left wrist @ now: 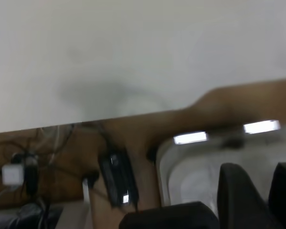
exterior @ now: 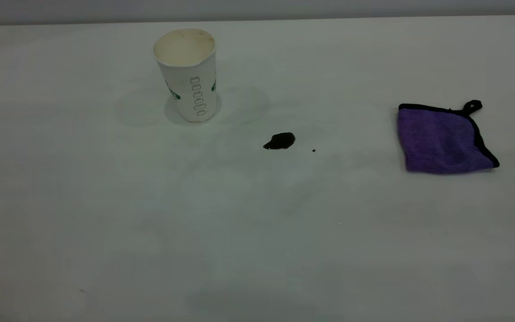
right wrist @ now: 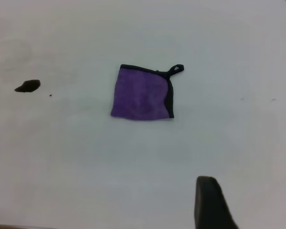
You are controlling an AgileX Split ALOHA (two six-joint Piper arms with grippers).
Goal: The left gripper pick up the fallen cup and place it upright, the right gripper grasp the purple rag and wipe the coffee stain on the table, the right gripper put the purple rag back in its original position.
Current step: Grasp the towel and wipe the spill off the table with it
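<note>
Exterior view shows the cup (exterior: pixel 187 74) standing upright on the white desk (exterior: pixel 150 232), mouth up, so by my reckoning the first step is done and the wiping step is the one in hand. The coffee stain (exterior: pixel 279 141) sits on the bare surface between the cup and the purple rag (exterior: pixel 441 141), clear of both, with a tiny dark speck (exterior: pixel 314 150) just beside it on the rag's side. The rag lies flat and untouched, well apart from the stain, its little black loop at the far corner. No arm reaches into that view. From the right wrist, the right gripper (right wrist: pixel 250 205) hangs above the desk short of the rag (right wrist: pixel 142 93), with nothing between its jaws and a wide gap showing between the two dark tips. The left gripper (left wrist: pixel 257 191) looks past the desk edge at cables and a socket strip (left wrist: pixel 118 179); its jaws hold nothing and stand a little apart. Next, I'd say, the right arm must come down over the rag and pinch it before dragging it to the stain (right wrist: pixel 27 86).
</note>
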